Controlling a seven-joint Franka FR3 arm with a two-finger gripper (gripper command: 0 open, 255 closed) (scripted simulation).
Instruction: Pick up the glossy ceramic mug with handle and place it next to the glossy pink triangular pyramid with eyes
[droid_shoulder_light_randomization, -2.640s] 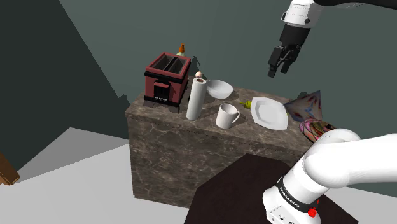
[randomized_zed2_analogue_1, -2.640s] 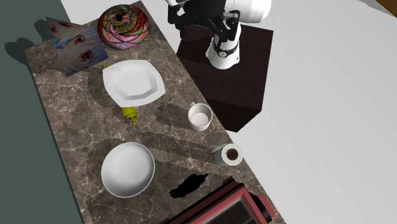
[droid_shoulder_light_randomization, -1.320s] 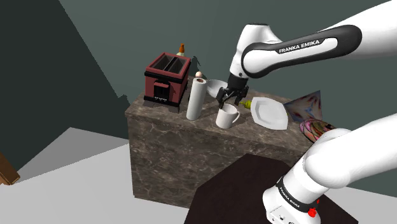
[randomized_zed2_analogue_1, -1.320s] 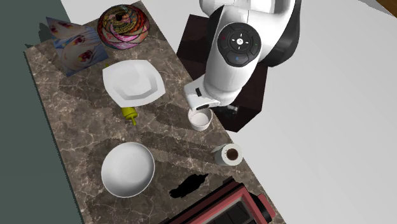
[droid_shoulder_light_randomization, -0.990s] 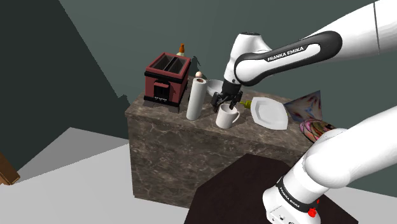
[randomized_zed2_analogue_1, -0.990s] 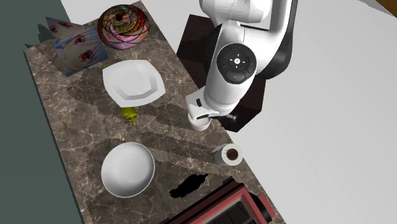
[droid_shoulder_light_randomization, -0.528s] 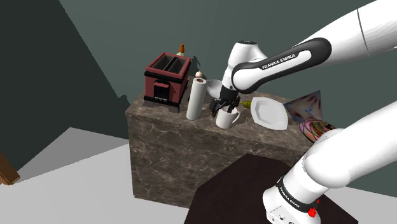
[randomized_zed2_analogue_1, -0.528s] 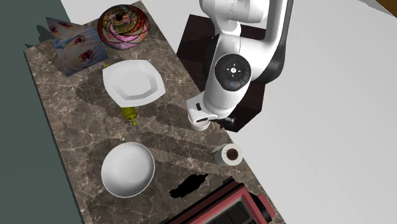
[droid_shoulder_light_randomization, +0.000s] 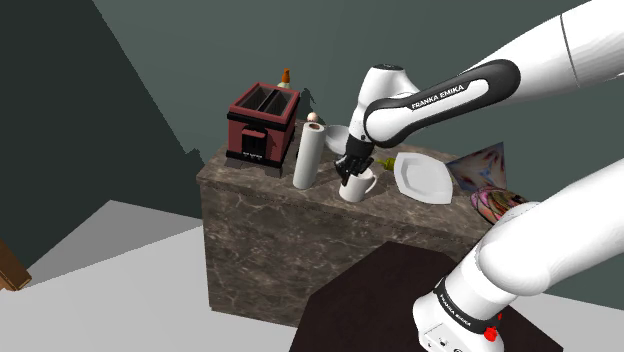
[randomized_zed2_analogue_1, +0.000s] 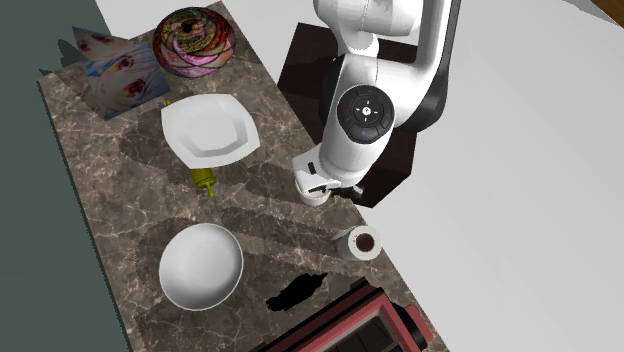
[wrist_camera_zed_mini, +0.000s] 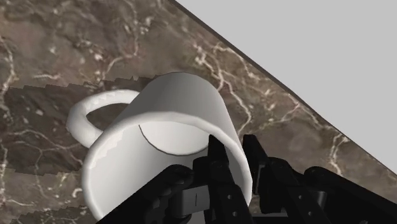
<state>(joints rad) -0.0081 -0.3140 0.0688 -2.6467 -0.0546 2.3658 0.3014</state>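
Two black fingers (wrist_camera_zed_mini: 217, 158) of your gripper (wrist_camera_zed_mini: 236, 153) clamp the glossy white handled mug (wrist_camera_zed_mini: 172, 114) by its wall, one inside the rim, one outside, probably the surest hold; it stands beneath the hand on the brown marble counter (wrist_camera_zed_mini: 51, 38).

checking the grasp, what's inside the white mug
One black finger of the gripper reaches inside the mug, clasping its wall. Otherwise the interior is bare and white. The part beneath the gripper is covered.

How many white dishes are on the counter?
3: plate beside the yellow bottle, bowl near the toaster, mug at the counter edge, in the end effector.
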